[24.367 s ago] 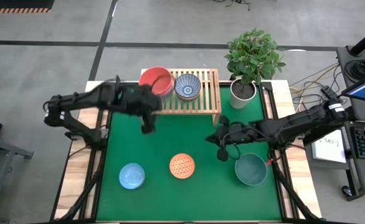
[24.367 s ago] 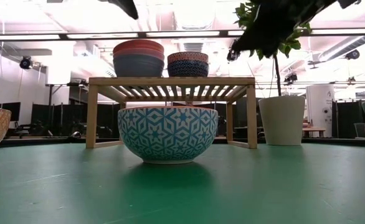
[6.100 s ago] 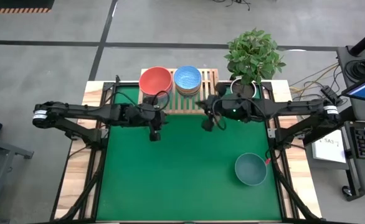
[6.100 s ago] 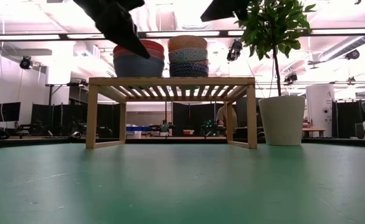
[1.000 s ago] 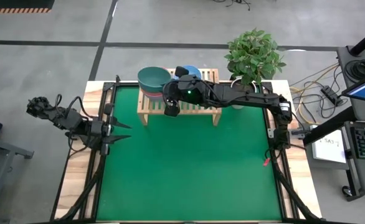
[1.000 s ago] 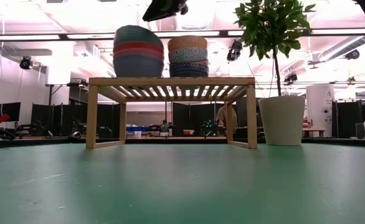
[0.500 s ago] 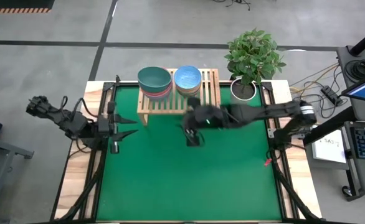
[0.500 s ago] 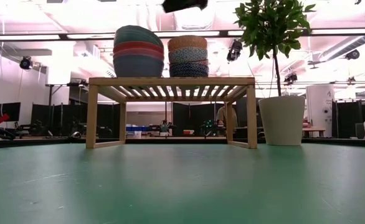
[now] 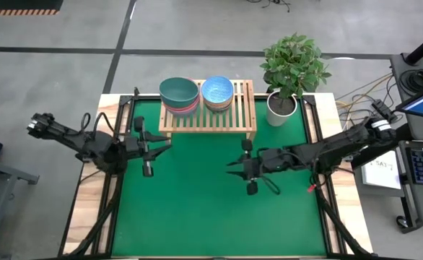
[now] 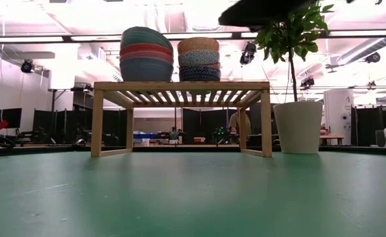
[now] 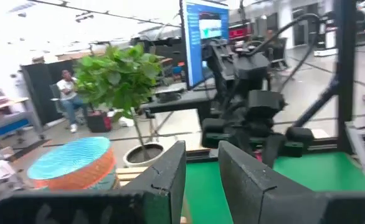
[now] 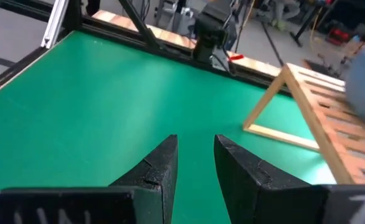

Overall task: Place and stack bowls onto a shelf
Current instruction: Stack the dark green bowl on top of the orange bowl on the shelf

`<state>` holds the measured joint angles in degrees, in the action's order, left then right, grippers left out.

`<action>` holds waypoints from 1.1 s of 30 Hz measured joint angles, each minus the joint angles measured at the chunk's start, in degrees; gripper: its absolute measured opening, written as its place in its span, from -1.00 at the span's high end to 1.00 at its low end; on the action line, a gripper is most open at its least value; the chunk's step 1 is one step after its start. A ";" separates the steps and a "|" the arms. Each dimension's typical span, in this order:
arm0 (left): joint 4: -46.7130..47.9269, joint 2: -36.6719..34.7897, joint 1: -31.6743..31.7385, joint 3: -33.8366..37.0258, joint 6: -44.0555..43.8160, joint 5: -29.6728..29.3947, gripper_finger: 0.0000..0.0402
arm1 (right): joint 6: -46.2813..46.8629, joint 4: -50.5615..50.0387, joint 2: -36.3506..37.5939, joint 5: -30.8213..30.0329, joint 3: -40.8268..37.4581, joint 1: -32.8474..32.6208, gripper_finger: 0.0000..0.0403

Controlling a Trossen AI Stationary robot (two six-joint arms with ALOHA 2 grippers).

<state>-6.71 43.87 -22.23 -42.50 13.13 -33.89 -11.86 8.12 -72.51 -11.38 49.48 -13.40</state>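
Observation:
The shelf stands at the table's far edge, its legs on the green mat. It carries two stacks of bowls. The left stack has a dark teal bowl on top. The right stack has a light blue bowl on top, over an orange patterned one. My left gripper hovers open at the left, in front of the shelf's left end. My right gripper hovers open over the mat near its middle, on the near side of the shelf. Both grippers hold nothing.
A white pot with a leafy plant stands right of the shelf at the far right corner. The green mat spreads bare in front of both grippers. People sit in the room beyond the table.
My right gripper has drawn back from the left stack on the shelf, going toward the table's near and right edges and out over the mat with nothing in it. My left gripper has moved from the left edge toward the right and the shelf. The stacks stay still.

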 joint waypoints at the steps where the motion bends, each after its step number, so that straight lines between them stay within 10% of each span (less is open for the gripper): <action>1: -0.90 0.36 0.80 0.00 0.31 -0.02 0.62 | -0.47 1.09 1.35 0.00 -1.73 0.01 0.53; 14: -1.91 7.70 17.53 -9.45 -3.47 6.58 0.62 | -6.59 5.46 17.26 0.15 -14.67 0.32 0.53; 33: 28.32 27.94 32.62 -36.15 -7.92 12.52 0.62 | -8.24 5.80 27.60 4.09 -19.66 0.30 0.53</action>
<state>21.61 71.81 10.39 -78.66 5.21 -21.37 -20.10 13.92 -44.91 -7.29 29.82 -13.10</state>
